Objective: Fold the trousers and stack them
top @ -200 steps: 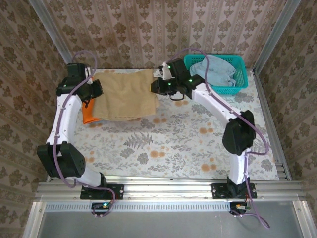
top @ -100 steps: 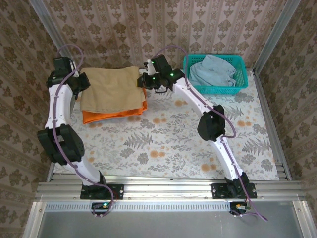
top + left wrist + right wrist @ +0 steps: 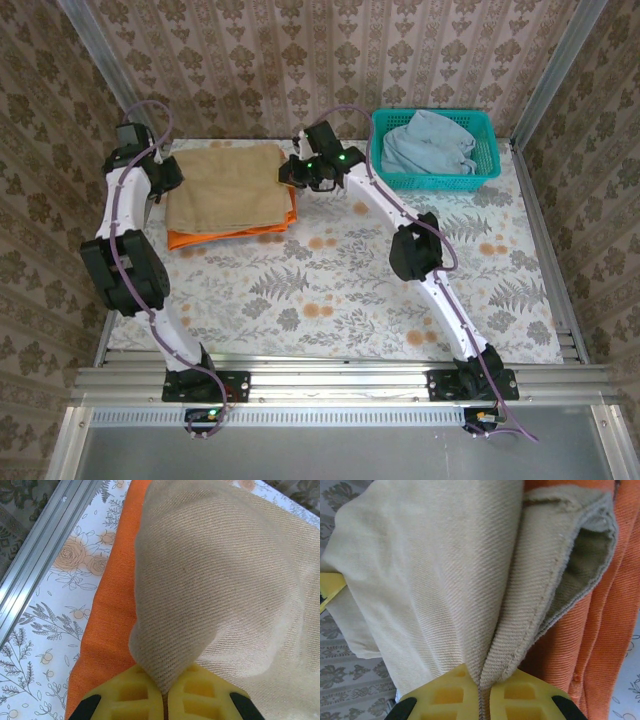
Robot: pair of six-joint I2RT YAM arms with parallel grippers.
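The folded tan trousers (image 3: 226, 187) lie at the back left of the table, on top of a folded orange garment (image 3: 230, 236). My left gripper (image 3: 162, 172) is shut on the trousers' left edge; its yellow fingers (image 3: 125, 697) pinch a peak of tan cloth (image 3: 220, 580) over the orange garment (image 3: 107, 620). At the right edge my right gripper (image 3: 291, 172) is shut on the trousers, its yellow fingers (image 3: 520, 695) clamping a folded hem (image 3: 530, 610) beside the orange garment (image 3: 600, 630).
A teal basket (image 3: 487, 172) at the back right holds a pale blue garment (image 3: 428, 142). Patterned walls stand close behind and to both sides. A metal rail (image 3: 45, 555) borders the table's left edge. The floral table (image 3: 330, 300) stretches toward the arm bases.
Both arms carried the tan trousers left and down, and they now sit squarely over the orange garment. Both grips stayed shut on the cloth.
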